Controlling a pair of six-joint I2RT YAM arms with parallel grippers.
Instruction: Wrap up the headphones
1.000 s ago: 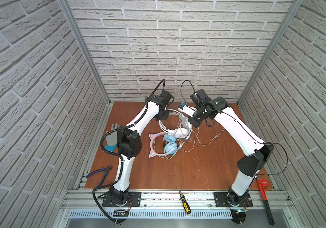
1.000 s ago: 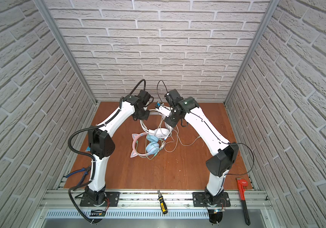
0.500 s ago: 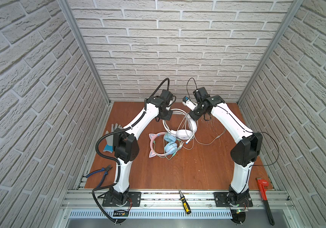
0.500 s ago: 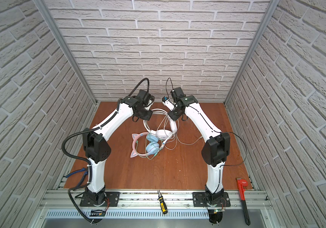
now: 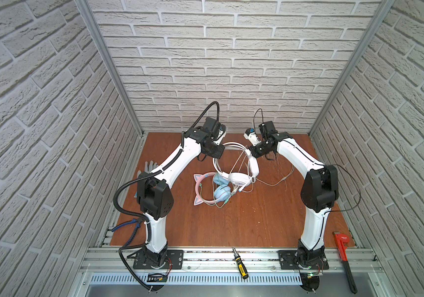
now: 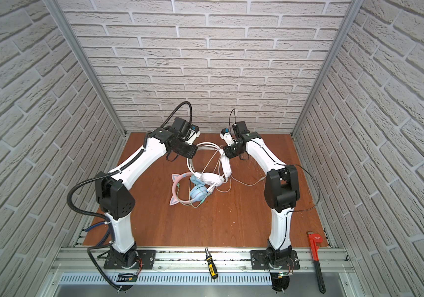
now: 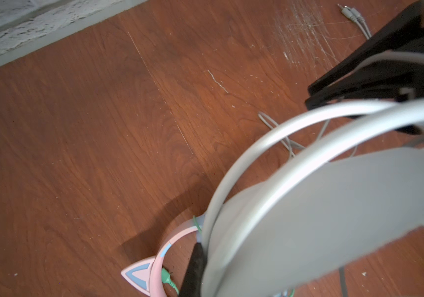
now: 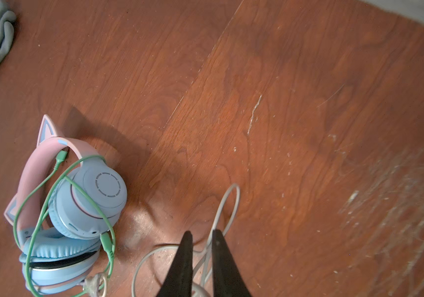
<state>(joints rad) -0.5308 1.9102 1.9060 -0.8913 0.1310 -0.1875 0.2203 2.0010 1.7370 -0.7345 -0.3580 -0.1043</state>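
Note:
The white headphones (image 5: 239,178) hang above the table, their headband (image 6: 207,147) held by my left gripper (image 5: 217,152), which is shut on it. In the left wrist view the headband (image 7: 321,205) fills the frame beside one black finger (image 7: 195,267). My right gripper (image 5: 250,151) is at the band's other side. Its jaws (image 8: 201,232) stand a little apart, with the white cable (image 8: 228,203) running through the gap. Loose cable trails right over the table (image 5: 277,182). The pink cat-ear headphones (image 5: 207,190), with a green cable (image 8: 38,213), lie on the table under the white pair.
A grey glove (image 5: 150,167) lies at the table's left edge and blue pliers (image 5: 126,226) at the front left. A screwdriver (image 5: 240,264) rests on the front rail, a red pipe wrench (image 5: 344,254) at the front right. Brick walls enclose three sides.
The right arm's elbow has swung inward and back, and its jaws have parted slightly. My left gripper still holds the white headband in much the same place.

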